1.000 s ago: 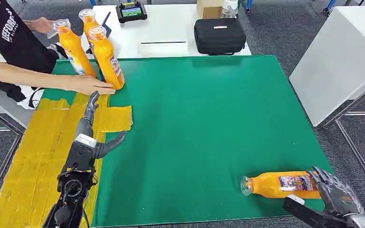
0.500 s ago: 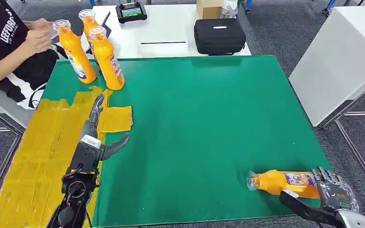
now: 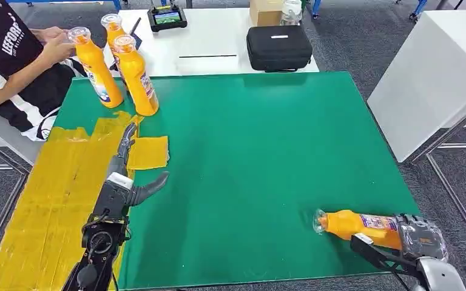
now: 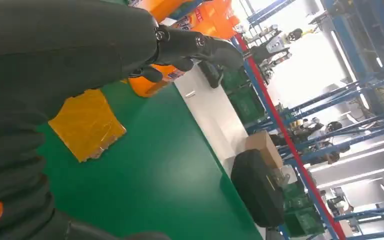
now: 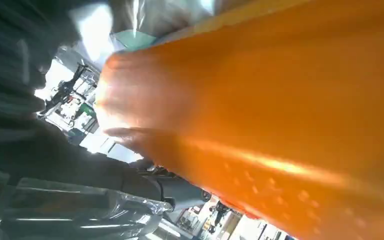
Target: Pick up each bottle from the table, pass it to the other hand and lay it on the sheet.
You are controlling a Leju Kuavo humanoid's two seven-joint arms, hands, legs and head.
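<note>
Bottle (image 3: 359,225), orange, labelled, lying on its side at lower right of the head frame on the green mat (image 3: 261,157). Long axis runs nearly across the frame, cap end toward the centre, base end inside my right hand (image 3: 422,237). In the right wrist view the orange body (image 5: 280,110) sits hard against the lens, with dark fingers (image 5: 130,180) wrapped beside it, so I read that hand as holding the bottle at its base, though I cannot tell whether the bottle is clear of the mat.

Left hand (image 3: 127,176), lower left of the head frame, fingers spread and straight, holding nothing. It hovers over the border between the mat and the yellow sheet (image 3: 48,200), pointing up-frame toward a loose yellow patch (image 3: 148,151).

Relation that matters: the bottle lies well apart from my left hand, far to its right across the mat, cap end facing it. The right hand is plainly the nearer one and has the grip; the handover, as I judge it, needs both arms brought toward the middle, with the free neck end offered to the left.

Three upright orange bottles (image 3: 135,76), upper left, just beyond the sheet. A person's hand (image 3: 54,48) rests near the leftmost bottle's cap.
</note>
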